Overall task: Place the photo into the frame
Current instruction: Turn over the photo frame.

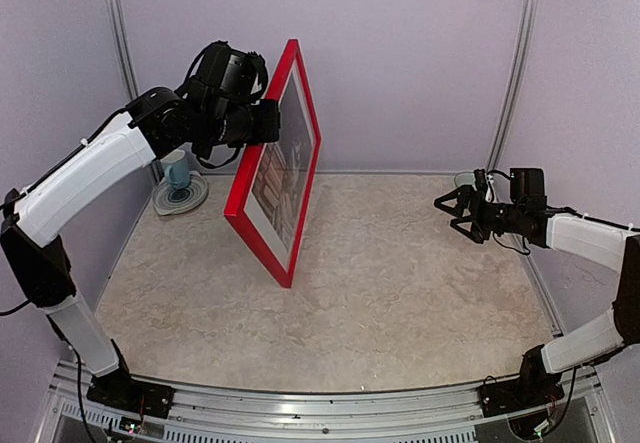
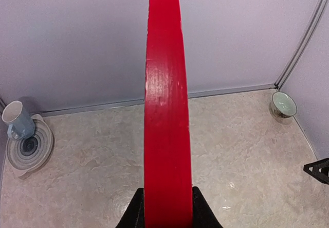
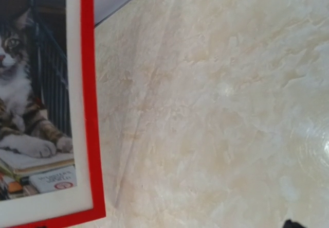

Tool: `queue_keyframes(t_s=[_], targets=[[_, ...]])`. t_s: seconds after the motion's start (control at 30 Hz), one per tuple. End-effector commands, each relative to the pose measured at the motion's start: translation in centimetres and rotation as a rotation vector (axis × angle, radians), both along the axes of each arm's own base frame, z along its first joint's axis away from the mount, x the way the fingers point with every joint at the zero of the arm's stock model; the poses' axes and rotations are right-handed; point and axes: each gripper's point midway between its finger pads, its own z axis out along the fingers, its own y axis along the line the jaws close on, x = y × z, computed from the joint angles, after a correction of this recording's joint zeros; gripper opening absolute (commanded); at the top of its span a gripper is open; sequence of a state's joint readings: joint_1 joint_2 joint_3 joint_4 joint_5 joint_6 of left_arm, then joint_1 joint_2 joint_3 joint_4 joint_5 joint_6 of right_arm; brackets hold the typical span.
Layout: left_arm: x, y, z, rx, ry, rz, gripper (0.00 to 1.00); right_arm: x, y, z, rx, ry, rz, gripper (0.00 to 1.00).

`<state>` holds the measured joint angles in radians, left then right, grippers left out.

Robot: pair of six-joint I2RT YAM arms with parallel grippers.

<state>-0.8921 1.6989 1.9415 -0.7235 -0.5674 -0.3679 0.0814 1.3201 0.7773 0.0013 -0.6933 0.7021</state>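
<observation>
Holding the frame (image 1: 245,168) up on edge, I have it tilted on one lower corner, its red face turned toward my right arm (image 1: 575,233). Whether that corner touches the counter (image 1: 420,293) or hangs just above it, I cannot tell. I judge the frame is stood up like this so the face can be checked from that side, though the right wrist view catches only part of it, at the picture's left edge. The photo (image 3: 31,84) of the tabby cat among the books sits inside the frame, with the white mat (image 3: 74,94) all around it and the red rail just outside the mat. By my reckoning the photo is already in place, and little of the task is left except laying the frame down.

My left jaws are clamped tight on the frame's upper side rail. In the left wrist view one dark finger (image 2: 134,215) presses on each side of the red edge, which runs straight up between them. My right jaws are spread as wide as they go, hover well to the right of the frame and touch nothing.

A cup (image 1: 176,171) stands behind the frame on its left, well apart. A small bowl (image 2: 284,104) sits far to the frame's right.
</observation>
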Motion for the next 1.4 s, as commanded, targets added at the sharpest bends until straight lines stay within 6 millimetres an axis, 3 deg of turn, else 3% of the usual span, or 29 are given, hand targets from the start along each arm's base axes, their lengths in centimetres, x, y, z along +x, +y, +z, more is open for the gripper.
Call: queue_keyframes(t_s=[0.0, 0.2, 0.4, 0.87, 1.0, 1.37], targets=[[0.4, 2.4, 8.7, -0.349, -0.149, 0.029, 0.05, 0.5, -0.6, 0.4, 0.003, -0.018, -0.024, 0.99], [2.0, 4.1, 4.9, -0.397, -0.064, 0.066, 0.04, 0.5, -0.6, 0.3, 0.005, -0.013, -0.027, 0.99], [2.5, 5.9, 2.7, -0.508, 0.002, 0.055, 0.04, 0.5, -0.2, -0.3, 0.024, 0.004, -0.016, 0.99], [2.5, 6.2, -6.0, -0.528, 0.142, 0.046, 0.04, 0.6, 0.3, -1.4, 0.031, 0.034, -0.005, 0.99], [2.4, 6.3, -7.6, -0.566, 0.155, 0.018, 0.04, 0.7, 0.5, -1.8, 0.027, 0.037, 0.000, 0.99], [3.0, 5.5, -13.5, -0.553, 0.248, 0.004, 0.05, 0.9, 2.8, -4.7, 0.015, 0.089, 0.044, 0.99]])
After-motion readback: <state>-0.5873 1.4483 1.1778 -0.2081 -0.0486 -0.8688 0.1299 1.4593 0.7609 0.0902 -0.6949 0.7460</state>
